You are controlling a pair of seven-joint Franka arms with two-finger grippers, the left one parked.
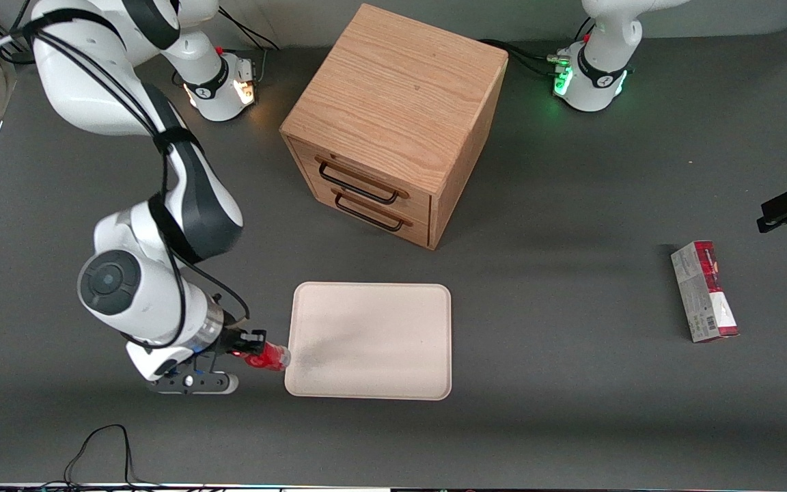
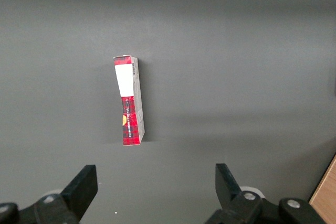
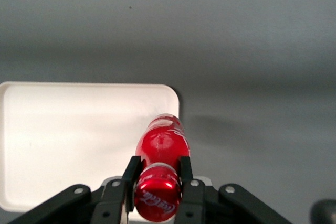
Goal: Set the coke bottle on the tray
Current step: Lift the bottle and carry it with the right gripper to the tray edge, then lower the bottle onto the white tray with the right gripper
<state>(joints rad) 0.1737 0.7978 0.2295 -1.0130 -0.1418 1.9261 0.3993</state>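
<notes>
Bottle (image 3: 160, 145) is clamped at its neck in the tool (image 3: 157, 174), carried at the tray (image 1: 373, 383) edge; next, move inward and lower.

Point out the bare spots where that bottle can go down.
The tray is bare across its whole floor. The gripper holds the coke bottle at the tray's rim nearest the working arm. Crowded only near the drawer cabinet and carton.

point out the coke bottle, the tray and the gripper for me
coke bottle (image 3: 161, 142): right wrist view, red body.
tray (image 1: 373, 342): front view, bare floor.
gripper (image 3: 158, 174): right wrist view, between its fingers, at the bottle's neck.
</notes>
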